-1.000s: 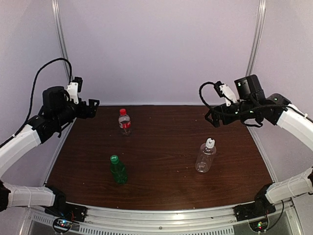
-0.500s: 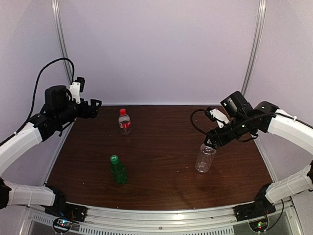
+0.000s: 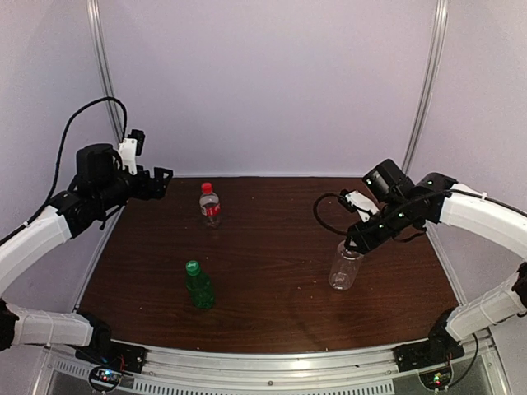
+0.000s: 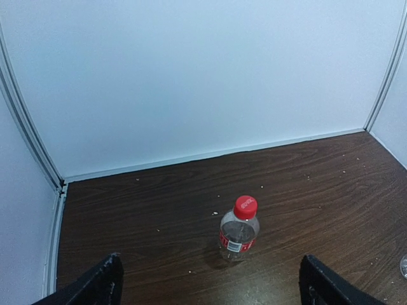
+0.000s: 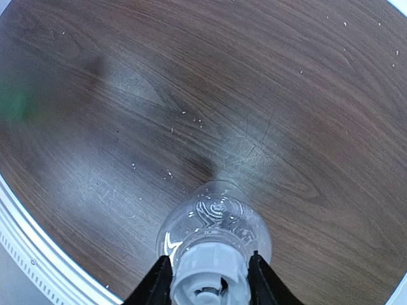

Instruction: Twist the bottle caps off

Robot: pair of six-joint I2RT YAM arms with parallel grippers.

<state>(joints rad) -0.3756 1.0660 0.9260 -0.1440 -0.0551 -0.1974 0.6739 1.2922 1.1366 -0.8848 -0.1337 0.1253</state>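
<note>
The wider clear bottle (image 3: 344, 270) stands at the right of the table, and my right gripper (image 3: 354, 244) sits on its top. In the right wrist view the two black fingers (image 5: 158, 283) press on either side of the white cap (image 5: 210, 273), so the right gripper (image 5: 208, 270) is shut on it. A clear bottle with a red label (image 3: 210, 208) and a red cap (image 3: 207, 188) stands at the back. The green bottle (image 3: 199, 288) with its green cap (image 3: 193, 267) stands near the front left. My left gripper (image 3: 160, 177) hangs open at the back left, above and short of the red-capped bottle (image 4: 238, 234).
The brown wooden table (image 3: 272, 247) is walled by pale panels at the back and sides. A metal rail (image 3: 272, 358) runs along the near edge between the arm bases. Small crumbs dot the wood.
My right arm came down from the back right onto the wider clear bottle, and its fingers closed round the white cap. The left arm barely moved.
</note>
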